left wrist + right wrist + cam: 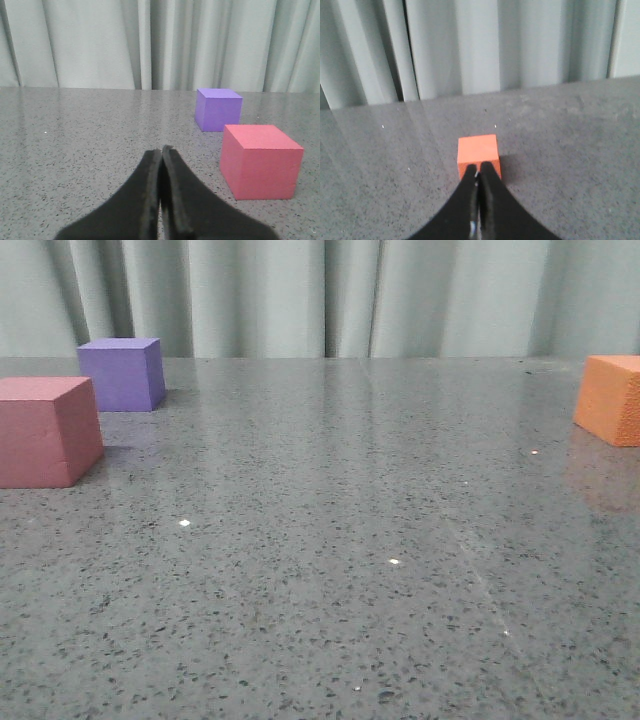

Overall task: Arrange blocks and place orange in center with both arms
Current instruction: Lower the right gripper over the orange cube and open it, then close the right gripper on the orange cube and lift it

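Note:
In the front view the pinkish-red cube (45, 430) sits at the left edge, with the purple cube (122, 373) just behind it. The orange cube (610, 398) is at the far right, cut by the frame. Neither arm shows in that view. In the left wrist view my left gripper (162, 150) is shut with nothing in it, short of the pinkish-red cube (261, 160) and the purple cube (218, 109), both off to one side. In the right wrist view my right gripper (479, 170) is shut and empty, its tips in line with the orange cube (478, 153) just ahead.
The cubes rest on a dark grey speckled table (330, 540) with a glossy top. A pale pleated curtain (330, 295) hangs along the table's far edge.

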`<control>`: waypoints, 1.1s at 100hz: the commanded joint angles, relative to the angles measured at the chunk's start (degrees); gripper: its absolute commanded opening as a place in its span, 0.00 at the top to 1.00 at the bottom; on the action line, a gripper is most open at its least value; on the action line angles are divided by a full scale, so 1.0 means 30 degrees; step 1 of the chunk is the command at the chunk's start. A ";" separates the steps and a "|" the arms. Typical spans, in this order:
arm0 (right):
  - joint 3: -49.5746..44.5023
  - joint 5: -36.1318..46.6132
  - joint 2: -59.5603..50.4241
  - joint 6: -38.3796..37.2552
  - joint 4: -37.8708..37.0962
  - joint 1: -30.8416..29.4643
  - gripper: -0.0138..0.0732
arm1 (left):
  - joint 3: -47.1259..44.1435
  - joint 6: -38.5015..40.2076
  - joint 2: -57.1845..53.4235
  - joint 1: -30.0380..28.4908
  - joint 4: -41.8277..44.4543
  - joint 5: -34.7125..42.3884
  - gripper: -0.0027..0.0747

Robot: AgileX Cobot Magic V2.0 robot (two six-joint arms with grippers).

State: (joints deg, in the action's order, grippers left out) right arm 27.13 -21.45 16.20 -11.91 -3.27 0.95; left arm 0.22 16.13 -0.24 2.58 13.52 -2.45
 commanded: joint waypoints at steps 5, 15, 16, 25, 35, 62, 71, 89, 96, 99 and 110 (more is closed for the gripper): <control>0.4480 -0.3094 0.4564 0.0133 0.0030 0.0030 0.92 | -0.1029 0.0044 -0.0515 -0.0086 -0.0145 0.1556 0.99; 0.7378 -0.4839 0.8086 0.0133 0.0030 0.0030 0.92 | -0.1029 0.0044 -0.0515 -0.0086 -0.0145 0.1556 0.99; 0.7537 -0.4896 0.8300 0.0133 0.0030 0.0030 0.92 | -0.1029 0.0044 -0.0515 -0.0086 -0.0145 0.1556 0.99; 0.9185 -0.4890 1.0717 0.0133 0.0030 0.0030 0.92 | -0.1029 0.0044 -0.0515 -0.0086 -0.0145 0.1556 0.99; 1.0178 -0.4127 1.2889 0.0133 0.0030 0.0030 0.92 | -0.1029 0.0044 -0.0515 -0.0086 -0.0145 0.1556 0.99; 1.0350 -0.1010 1.6634 0.0133 0.0030 0.0030 0.92 | -0.1029 0.0044 -0.0515 -0.0086 -0.0145 0.1556 0.99; 1.0350 -0.1001 1.6886 0.0160 0.0030 0.0030 0.92 | -0.1029 0.0044 -0.0515 -0.0086 -0.0145 0.1556 0.99; 1.0350 -0.0960 1.6907 0.1050 0.0030 0.0030 0.73 | -0.1029 0.0044 -0.0515 -0.0086 -0.0145 0.1556 0.99; 1.0350 -0.1000 1.6907 0.1069 0.0030 0.0030 0.56 | -0.1029 0.0044 -0.0515 -0.0086 -0.0145 0.1556 0.99; 1.0350 -0.1023 1.6907 0.1069 0.0030 0.0030 0.48 | -0.1029 0.0044 -0.0515 -0.0086 -0.0145 0.1556 0.99; 1.0350 -0.1070 1.6907 0.1069 0.0030 0.0030 0.13 | -0.1029 0.0044 -0.0515 -0.0086 -0.0145 0.1556 0.99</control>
State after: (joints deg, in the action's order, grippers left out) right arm 56.21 -28.48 68.07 -9.45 -3.14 1.04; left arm 0.22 16.13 -0.24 2.58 13.52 -2.45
